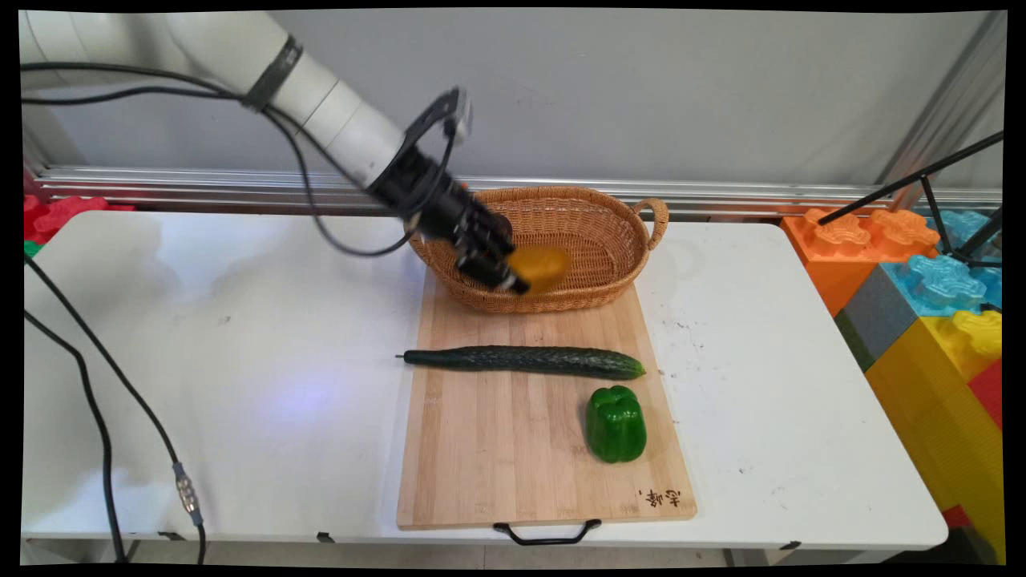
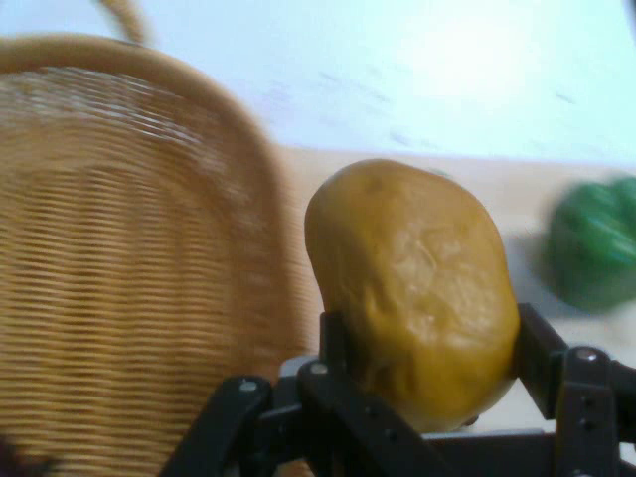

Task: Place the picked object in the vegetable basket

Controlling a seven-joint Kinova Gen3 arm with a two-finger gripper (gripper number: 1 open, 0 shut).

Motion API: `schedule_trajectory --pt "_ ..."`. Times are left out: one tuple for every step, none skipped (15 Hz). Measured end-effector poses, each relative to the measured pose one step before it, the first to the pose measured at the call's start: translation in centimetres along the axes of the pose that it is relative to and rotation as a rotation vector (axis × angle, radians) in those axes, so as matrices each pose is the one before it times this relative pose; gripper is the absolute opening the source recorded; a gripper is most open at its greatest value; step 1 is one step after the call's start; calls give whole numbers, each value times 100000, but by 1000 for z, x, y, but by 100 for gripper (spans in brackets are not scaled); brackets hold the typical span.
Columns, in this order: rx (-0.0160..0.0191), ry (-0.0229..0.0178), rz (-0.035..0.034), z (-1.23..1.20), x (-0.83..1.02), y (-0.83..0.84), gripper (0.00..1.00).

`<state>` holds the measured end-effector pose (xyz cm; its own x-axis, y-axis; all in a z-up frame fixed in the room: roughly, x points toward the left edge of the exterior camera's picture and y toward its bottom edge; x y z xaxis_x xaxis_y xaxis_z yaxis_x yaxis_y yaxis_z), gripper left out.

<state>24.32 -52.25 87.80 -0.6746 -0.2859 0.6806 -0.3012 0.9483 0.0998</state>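
Over the near rim of the wicker basket (image 1: 597, 232), the end effector (image 1: 519, 276) is clenched on a yellow-orange potato (image 1: 542, 266), and the hand view shows it plainly: the black fingers (image 2: 343, 348) press the lumpy potato (image 2: 412, 288) from either side, with the woven basket wall (image 2: 119, 258) filling the left of that view. The potato hangs just above the basket's front edge, off the board below. That basket sits at the far end of a bamboo cutting board (image 1: 497, 449), its loop handle at the right end, close to the aluminium rail (image 1: 200, 186) that runs along the foot of the grey wall (image 1: 641, 88). Down the board, a long dark cucumber (image 1: 525, 361) lies crosswise, its stem end poking just past the board's left edge, and a green bell pepper (image 1: 616, 423) sits just nearer the camera, by the cucumber's right end, apart from it. The board has a burnt mark in its near right corner and a black wire handle (image 1: 547, 532) at the near edge. It all rests on a white tabletop (image 1: 224, 361), scuffed and speckled to the right of the board. Black cables (image 1: 104, 385) trail off the arm and down the left side. At right, big toy building blocks (image 1: 930, 304) in orange, blue and yellow are stacked beside the tabletop, and red ones (image 1: 60, 212) peek in at far left.
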Motion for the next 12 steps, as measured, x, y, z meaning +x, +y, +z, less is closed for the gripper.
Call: schedule_trajectory --pt "5123 1820 -1554 -12 507 -1064 0" --pt "4756 1764 -1329 178 517 -1070 0" --pt "3992 1174 -935 436 494 -988 0" --pt "3436 638 -636 666 436 -933 0" --pt "2592 225 -387 717 285 -738 0" --pt "2166 13 -422 903 211 -716 0" --pt "2249 -220 -616 1259 171 -788 0" --pt "997 -490 -428 772 -53 -392 0" --pt "1075 -1222 -760 1355 -239 -574 0" --pt "524 -2136 -1412 2054 -514 -664 0" --pt "197 -1653 -1392 1462 -534 -462 0" --pt "-85 -1406 -1355 1426 -389 -396 0"
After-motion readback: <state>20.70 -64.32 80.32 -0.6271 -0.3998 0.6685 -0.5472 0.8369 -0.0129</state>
